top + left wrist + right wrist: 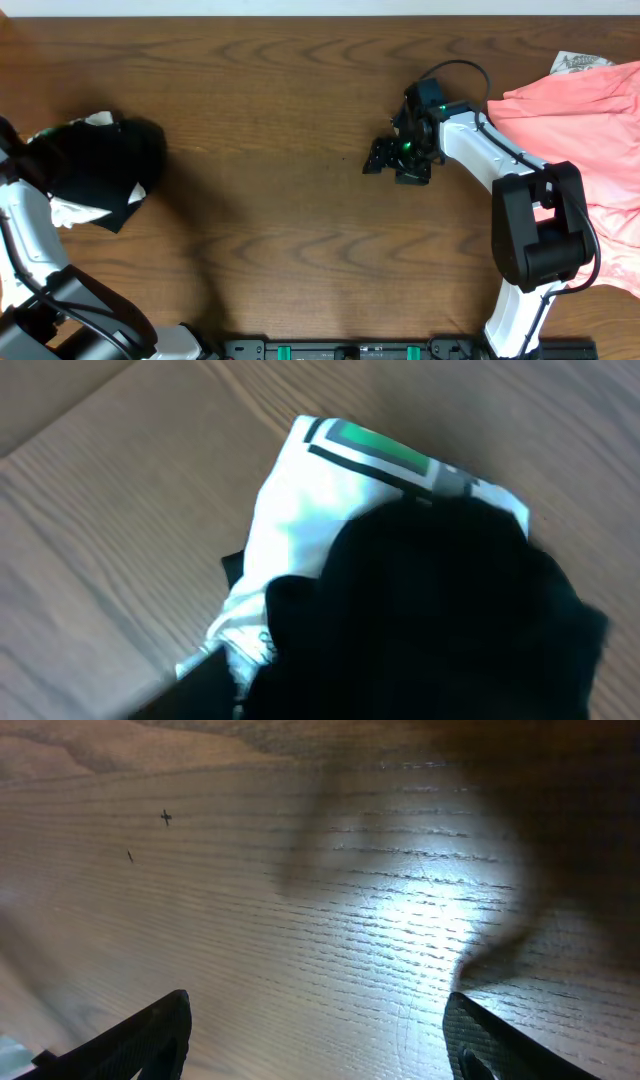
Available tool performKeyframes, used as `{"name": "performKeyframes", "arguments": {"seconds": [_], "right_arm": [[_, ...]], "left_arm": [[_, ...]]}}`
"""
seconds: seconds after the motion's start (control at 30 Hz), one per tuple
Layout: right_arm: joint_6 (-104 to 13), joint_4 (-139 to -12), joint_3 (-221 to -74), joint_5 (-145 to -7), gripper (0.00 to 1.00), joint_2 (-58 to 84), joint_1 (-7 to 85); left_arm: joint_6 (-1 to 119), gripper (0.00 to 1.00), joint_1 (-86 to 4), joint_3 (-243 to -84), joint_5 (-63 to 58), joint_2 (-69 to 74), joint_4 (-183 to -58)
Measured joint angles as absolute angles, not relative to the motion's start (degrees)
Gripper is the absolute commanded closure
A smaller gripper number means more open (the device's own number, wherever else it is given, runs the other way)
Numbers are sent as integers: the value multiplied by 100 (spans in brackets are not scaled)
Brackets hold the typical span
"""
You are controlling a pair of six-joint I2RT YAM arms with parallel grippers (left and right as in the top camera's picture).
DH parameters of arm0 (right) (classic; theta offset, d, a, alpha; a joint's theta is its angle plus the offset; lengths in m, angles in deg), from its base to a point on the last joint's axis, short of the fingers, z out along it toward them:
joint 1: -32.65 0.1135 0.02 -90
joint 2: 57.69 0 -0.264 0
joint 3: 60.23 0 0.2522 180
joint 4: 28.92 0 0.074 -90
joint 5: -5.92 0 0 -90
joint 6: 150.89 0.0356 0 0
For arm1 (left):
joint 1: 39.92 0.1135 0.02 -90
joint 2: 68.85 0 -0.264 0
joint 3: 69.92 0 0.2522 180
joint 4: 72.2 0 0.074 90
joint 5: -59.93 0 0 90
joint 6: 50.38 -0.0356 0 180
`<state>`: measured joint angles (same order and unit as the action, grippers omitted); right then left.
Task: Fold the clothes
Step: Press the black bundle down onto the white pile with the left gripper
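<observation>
The right gripper (315, 1010) stands released, jaws wide apart, low over bare tabletop (280, 110) near the middle; nothing lies between its fingers (140, 1040); the salmon-pink garment (590, 130) is heaped well apart from it at the right edge, under that arm's base. The left gripper is released, though its wrist view is filled with dark cloth; the black shirt (105, 165) lies bunched at the far left beside the left arm (25, 225), on top of a white garment with green print (340, 480).
</observation>
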<state>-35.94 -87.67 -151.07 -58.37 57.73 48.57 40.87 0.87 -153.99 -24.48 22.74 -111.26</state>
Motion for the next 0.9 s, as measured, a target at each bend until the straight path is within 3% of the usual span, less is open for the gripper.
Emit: {"name": "performKeyframes", "arguments": {"seconds": [0.07,0.43,0.53,0.63,0.7,0.77,0.9], "right_arm": [[-3594,-8774,-15107,-5837,21,5773,4857],[-3657,-8861,-15107,-5837,21,5773,4857],[-3662,-8865,-15107,-5837,21,5773,4857],[-3668,-8870,-15107,-5837,21,5773,4857],[-3688,-8870,-15107,-5837,21,5773,4857],[-3701,-8870,-15107,-5837,21,5773,4857],[-3705,-8870,-15107,-5837,21,5773,4857]], "left_arm": [[4085,2,105,-15401,-2451,2309,-11122],[4116,0,118,-15401,-2569,2543,-11111],[4162,16,122,-15401,-2396,2543,-11094],[4190,55,122,-15401,-2149,2521,-11028],[4192,87,122,-15401,-1968,2422,-10982],[4166,94,122,-15401,-1860,2243,-10967],[4087,94,72,-15401,-1815,1655,-10906]]}}
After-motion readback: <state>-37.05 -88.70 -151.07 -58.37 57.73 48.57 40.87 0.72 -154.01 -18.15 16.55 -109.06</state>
